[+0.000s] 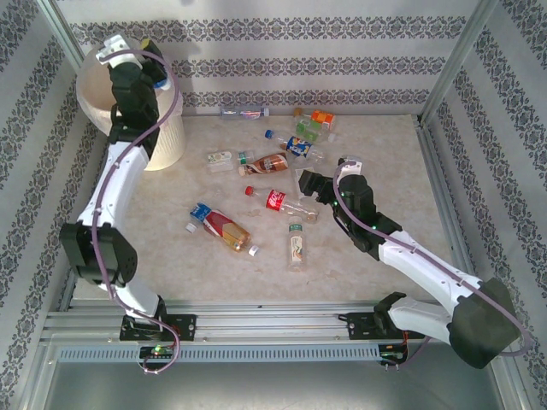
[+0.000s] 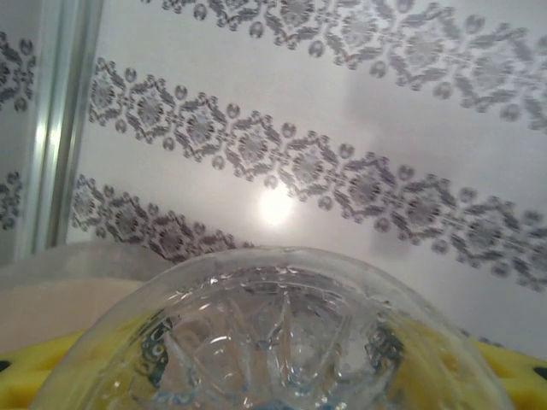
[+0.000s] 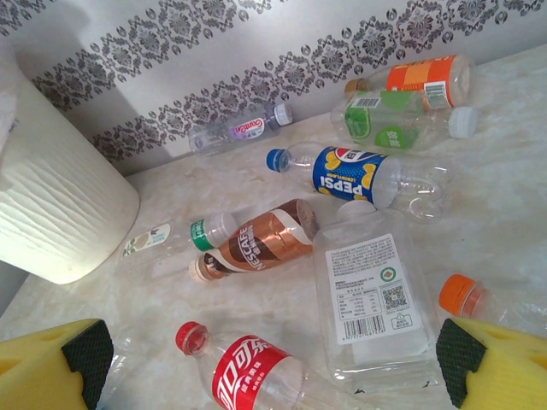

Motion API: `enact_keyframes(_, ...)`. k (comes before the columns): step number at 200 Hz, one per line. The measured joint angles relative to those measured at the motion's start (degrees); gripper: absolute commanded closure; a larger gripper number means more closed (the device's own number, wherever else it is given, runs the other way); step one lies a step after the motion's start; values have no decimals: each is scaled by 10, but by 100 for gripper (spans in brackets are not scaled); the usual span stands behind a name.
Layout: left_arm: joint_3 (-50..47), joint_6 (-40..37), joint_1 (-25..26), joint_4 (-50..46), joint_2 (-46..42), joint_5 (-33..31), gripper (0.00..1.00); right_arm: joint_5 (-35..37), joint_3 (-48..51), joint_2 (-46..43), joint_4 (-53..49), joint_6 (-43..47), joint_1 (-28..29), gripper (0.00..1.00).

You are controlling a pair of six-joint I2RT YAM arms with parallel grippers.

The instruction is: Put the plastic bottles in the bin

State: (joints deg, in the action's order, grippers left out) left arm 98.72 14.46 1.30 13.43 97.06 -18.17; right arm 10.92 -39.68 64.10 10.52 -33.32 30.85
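Left wrist: left end effector clamps clear bottle, axis seemingly toward lens, base nearest; right end effector wide.

Bin far left on table, bottles to its right

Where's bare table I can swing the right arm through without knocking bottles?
Widest bare patch: the table right of the right arm, out to the right rail. Also free: the near strip between the small green-capped bottle and the front rail. Crowded: centre to back wall, from the Coca-Cola bottle up to the orange-labelled bottle.
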Motion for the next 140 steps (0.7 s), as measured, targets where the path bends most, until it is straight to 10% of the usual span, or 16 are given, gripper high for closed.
enact_keyframes(140,187,56,-85,-213,176,61,37,-7,-21,22,-1,0,-4,2)
